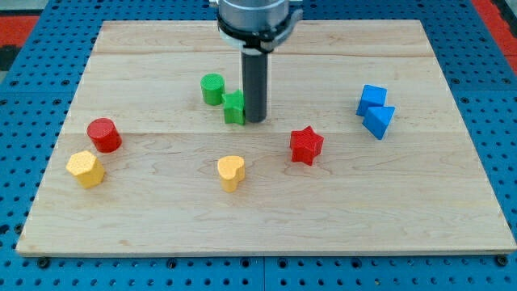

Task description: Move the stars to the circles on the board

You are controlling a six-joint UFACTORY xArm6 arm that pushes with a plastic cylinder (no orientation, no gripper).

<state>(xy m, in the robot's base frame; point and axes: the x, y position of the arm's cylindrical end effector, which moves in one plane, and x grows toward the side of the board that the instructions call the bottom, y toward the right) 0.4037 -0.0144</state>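
The arm comes down from the view's top (only its grey collar shows), rod upright, my tip [255, 120] on the board.

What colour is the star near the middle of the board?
Red. The red star shows clearly in the camera view, to the lower right of my tip.

No readable text, labels, brands, numbers or signs anywhere in view. Blocks plain, unmarked. Wooden surface [452, 202] bare of print.
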